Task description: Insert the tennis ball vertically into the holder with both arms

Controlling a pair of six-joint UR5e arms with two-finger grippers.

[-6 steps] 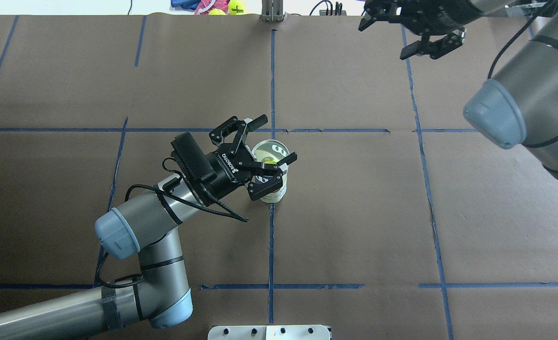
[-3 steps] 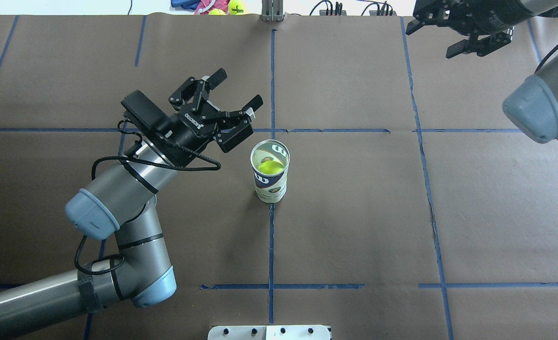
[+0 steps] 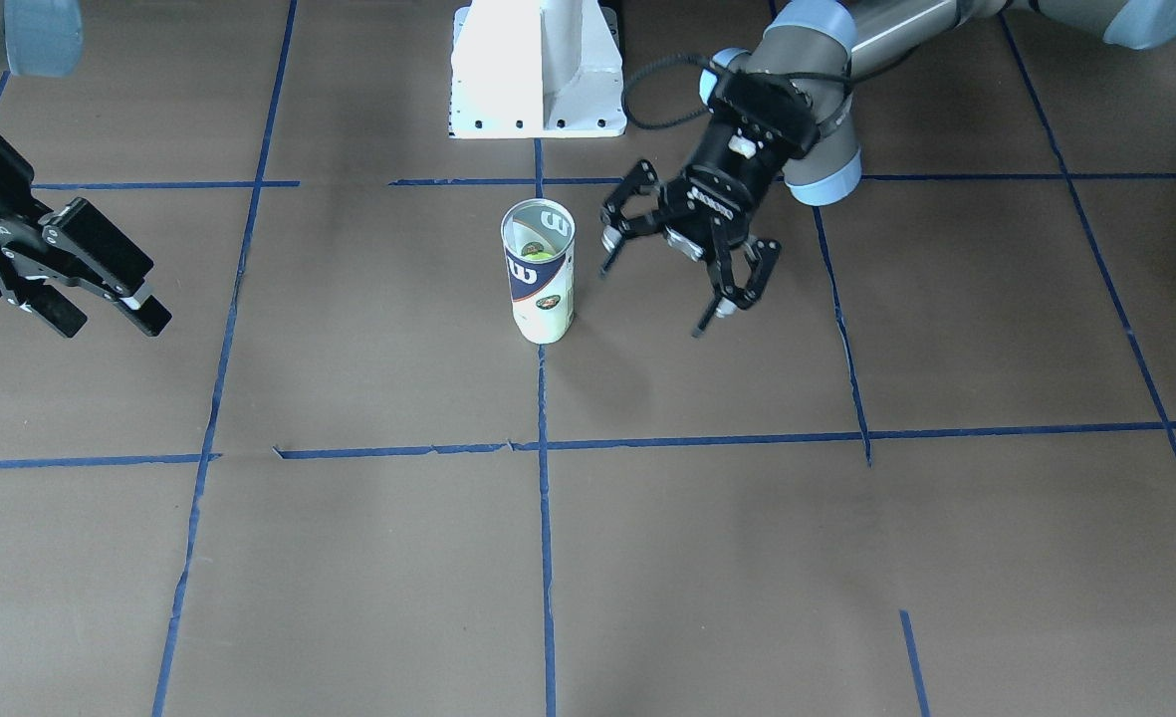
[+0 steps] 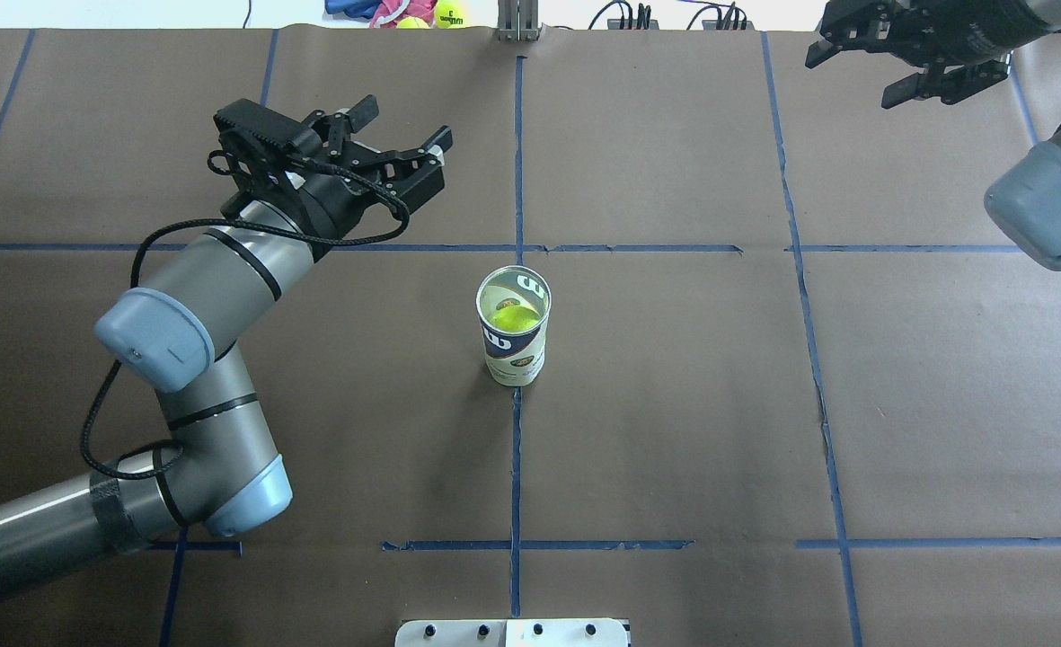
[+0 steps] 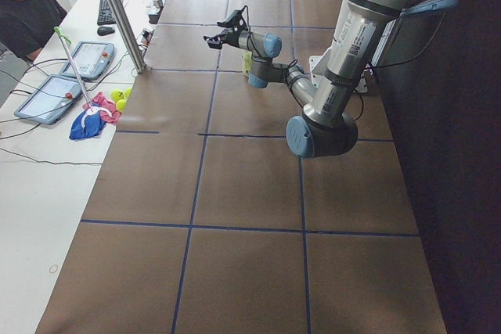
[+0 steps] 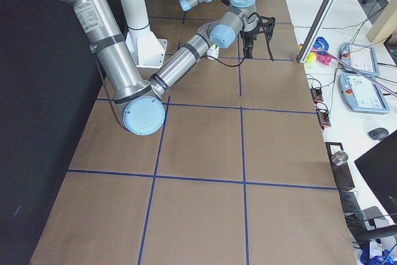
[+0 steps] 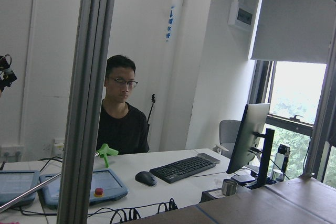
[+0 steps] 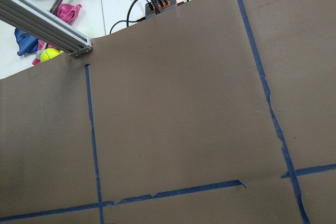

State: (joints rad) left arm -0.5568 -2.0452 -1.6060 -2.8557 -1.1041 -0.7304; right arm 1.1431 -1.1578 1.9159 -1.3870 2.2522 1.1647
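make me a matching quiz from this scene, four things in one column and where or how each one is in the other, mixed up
Things:
1. tennis ball
2. holder
3. left gripper
4. right gripper

Places or states:
A. stands upright on the blue tape line, top open
B. open and empty, the one farther from the holder
C. lies inside the holder
D. open and empty, the one nearer the holder, not touching it

Pairs: 1-C, 2-A, 3-D, 4-B
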